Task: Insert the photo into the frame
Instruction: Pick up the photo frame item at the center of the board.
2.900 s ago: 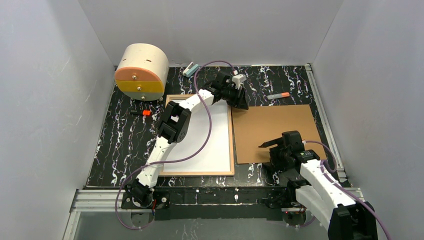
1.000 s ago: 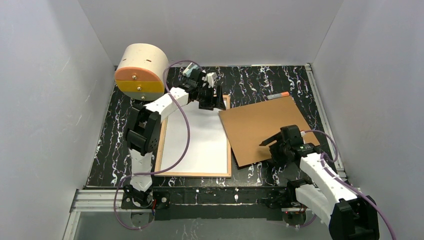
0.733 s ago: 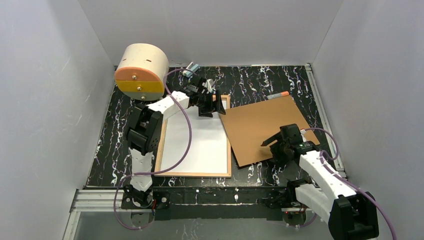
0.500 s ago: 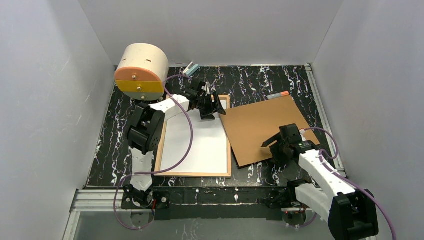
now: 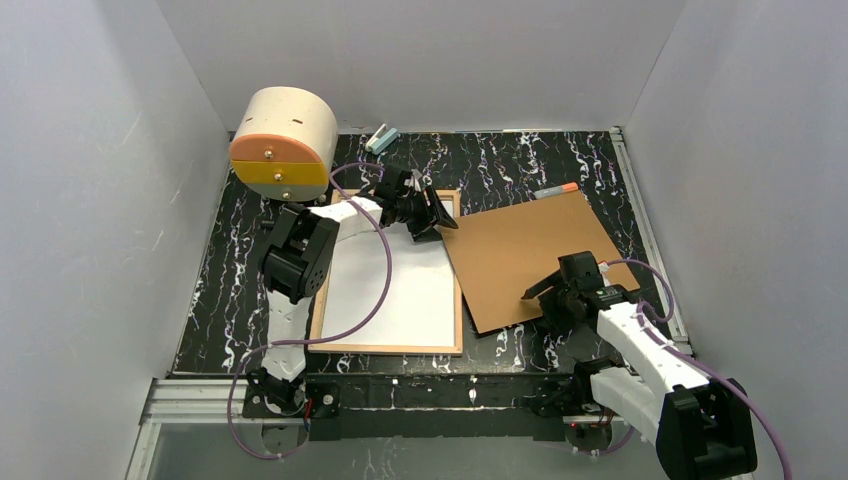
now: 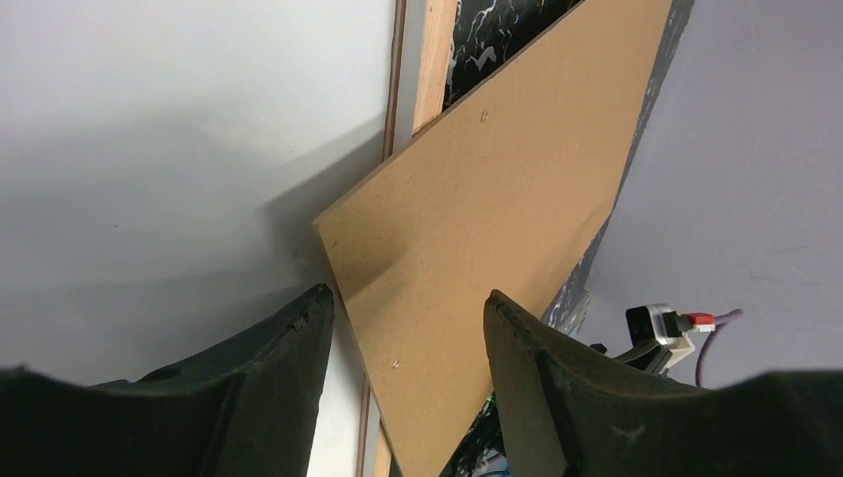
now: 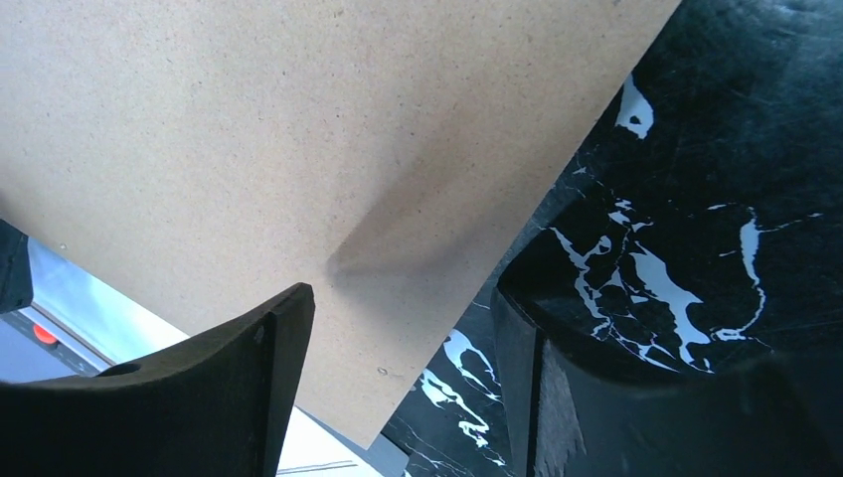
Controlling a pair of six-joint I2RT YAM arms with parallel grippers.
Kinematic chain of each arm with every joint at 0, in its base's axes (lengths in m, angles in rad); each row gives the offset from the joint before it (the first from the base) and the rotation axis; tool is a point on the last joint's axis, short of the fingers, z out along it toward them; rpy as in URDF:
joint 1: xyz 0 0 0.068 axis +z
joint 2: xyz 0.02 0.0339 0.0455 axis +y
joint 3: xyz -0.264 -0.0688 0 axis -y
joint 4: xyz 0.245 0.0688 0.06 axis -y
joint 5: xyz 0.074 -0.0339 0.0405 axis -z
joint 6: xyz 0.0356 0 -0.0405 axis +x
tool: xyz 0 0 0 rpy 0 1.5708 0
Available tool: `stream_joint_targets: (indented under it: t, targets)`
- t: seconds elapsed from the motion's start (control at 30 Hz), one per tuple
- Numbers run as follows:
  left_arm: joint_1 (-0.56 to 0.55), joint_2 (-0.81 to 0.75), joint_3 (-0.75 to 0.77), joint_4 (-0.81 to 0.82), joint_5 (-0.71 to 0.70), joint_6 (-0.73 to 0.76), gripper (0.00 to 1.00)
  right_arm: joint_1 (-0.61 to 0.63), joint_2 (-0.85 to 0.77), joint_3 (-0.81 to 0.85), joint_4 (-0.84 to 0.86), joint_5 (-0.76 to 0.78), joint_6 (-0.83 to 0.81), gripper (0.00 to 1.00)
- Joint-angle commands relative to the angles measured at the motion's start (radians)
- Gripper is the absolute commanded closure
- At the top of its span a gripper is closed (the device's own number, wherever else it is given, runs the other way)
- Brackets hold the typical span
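The frame (image 5: 461,300), with its light wood rim, lies flat left of centre, and the white photo (image 5: 395,285) lies inside it. A brown backing board (image 5: 520,255) lies skewed to the right, its left corner over the frame's far right rim. My left gripper (image 5: 437,215) is open at that corner. In the left wrist view the board (image 6: 497,189) runs between the left gripper's (image 6: 408,296) fingers, over the photo (image 6: 179,149) and the rim (image 6: 434,60). My right gripper (image 5: 540,290) is open at the board's near edge (image 7: 249,129), which its fingers (image 7: 239,388) straddle.
A cream round drawer box (image 5: 283,140) with orange and yellow drawer fronts stands at the back left. A pale blue small object (image 5: 381,138) lies by the back wall. An orange-tipped marker (image 5: 556,189) lies just beyond the board. Grey walls close in three sides.
The board has turned, its left corner now over the frame's rim. My left gripper has come nearer and leftward to that corner, jaws narrowing. The right gripper has narrowed slightly and barely moved.
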Motion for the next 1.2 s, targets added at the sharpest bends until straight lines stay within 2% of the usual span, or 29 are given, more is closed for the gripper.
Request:
stream_joint_targets:
  t: [0.0, 0.23, 0.43, 0.7, 0.83, 0.97, 1.17]
  targets:
    - [0.003, 0.008, -0.039, 0.103, 0.062, -0.084, 0.46, 0.002, -0.007, -0.029, 0.020, -0.008, 0.011, 0.26]
    - [0.003, 0.027, -0.142, 0.359, 0.137, -0.265, 0.55, 0.002, 0.015, -0.048, 0.055, -0.038, 0.017, 0.26]
    - [0.003, 0.031, -0.145, 0.376, 0.143, -0.258, 0.62, 0.002, 0.027, -0.042, 0.055, -0.038, 0.015, 0.27]
    - [0.008, 0.037, -0.141, 0.410, 0.141, -0.225, 0.86, 0.002, 0.028, -0.020, 0.039, -0.038, 0.012, 0.27]
    - [0.027, 0.034, -0.128, 0.449, 0.154, -0.211, 1.00, 0.001, 0.014, 0.002, 0.017, -0.031, -0.001, 0.23]
    - [0.040, 0.037, -0.105, 0.513, 0.184, -0.243, 1.00, 0.002, -0.011, 0.051, -0.030, -0.006, -0.032, 0.20]
    - [0.072, 0.019, -0.032, 0.520, 0.215, -0.295, 1.00, 0.001, -0.060, 0.202, -0.112, 0.069, -0.149, 0.12]
